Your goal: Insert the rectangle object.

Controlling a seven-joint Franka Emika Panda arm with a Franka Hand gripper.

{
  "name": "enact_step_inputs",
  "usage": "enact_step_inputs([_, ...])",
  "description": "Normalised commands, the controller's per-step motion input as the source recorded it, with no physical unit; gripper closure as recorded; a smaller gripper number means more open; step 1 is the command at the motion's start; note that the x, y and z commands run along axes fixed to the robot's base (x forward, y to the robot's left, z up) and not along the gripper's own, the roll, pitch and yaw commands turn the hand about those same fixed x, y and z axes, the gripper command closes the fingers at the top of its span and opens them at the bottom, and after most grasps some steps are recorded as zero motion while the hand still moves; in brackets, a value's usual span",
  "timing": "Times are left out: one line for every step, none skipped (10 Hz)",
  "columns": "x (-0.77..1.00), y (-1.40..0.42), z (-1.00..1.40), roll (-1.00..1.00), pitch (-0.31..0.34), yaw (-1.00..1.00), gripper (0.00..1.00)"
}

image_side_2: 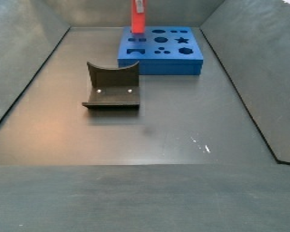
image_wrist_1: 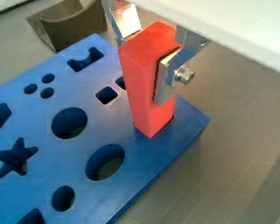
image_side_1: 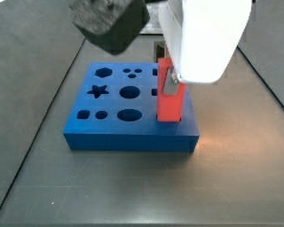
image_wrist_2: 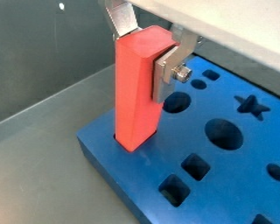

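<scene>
The rectangle object (image_wrist_1: 150, 83) is a red-orange bar. It stands upright with its lower end in a slot near the edge of the blue block (image_wrist_1: 60, 87), and shows in both wrist views (image_wrist_2: 136, 87) and both side views (image_side_1: 169, 97) (image_side_2: 138, 20). My gripper (image_wrist_1: 149, 48) is over the block and shut on the bar's upper end. One silver finger (image_wrist_1: 170, 77) presses its side and the other finger (image_wrist_1: 122, 22) is at the opposite top corner. The grip looks the same in the other views (image_wrist_2: 146, 48) (image_side_1: 167, 75).
The blue block (image_side_1: 121, 139) (image_side_2: 172, 63) has several cut-outs: round, star, square and hexagon shapes (image_wrist_2: 224, 133). A dark olive block with a curved notch (image_side_2: 111, 86) (image_wrist_1: 60, 22) stands on the floor beside it. Grey walls ring the floor.
</scene>
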Motion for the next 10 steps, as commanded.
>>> enact_step_inputs([0.00, 0.00, -0.38, -0.11, -0.144, 0.00, 1.00])
enact_step_inputs([0.00, -0.13, -0.31, -0.04, -0.207, 0.00, 1.00])
enact_step_inputs([0.00, -0.22, -0.23, -0.02, -0.360, 0.00, 1.00])
enact_step_inputs([0.00, -0.23, -0.21, -0.06, -0.500, 0.00, 1.00])
enact_step_inputs([0.00, -0.25, -0.13, -0.07, -0.500, 0.01, 1.00])
enact_step_inputs([0.25, 0.00, 0.00, -0.14, -0.184, -0.03, 1.00])
enact_step_inputs([0.14, -0.06, -0.16, 0.00, -0.154, -0.09, 1.00])
enact_step_inputs([0.05, -0.05, -0.21, 0.01, -0.173, -0.08, 1.00])
enact_step_inputs([-0.03, 0.00, 0.00, 0.00, -0.029, 0.00, 1.00])
enact_step_inputs([0.00, 0.00, 0.00, 0.00, 0.000, 0.00, 1.00])
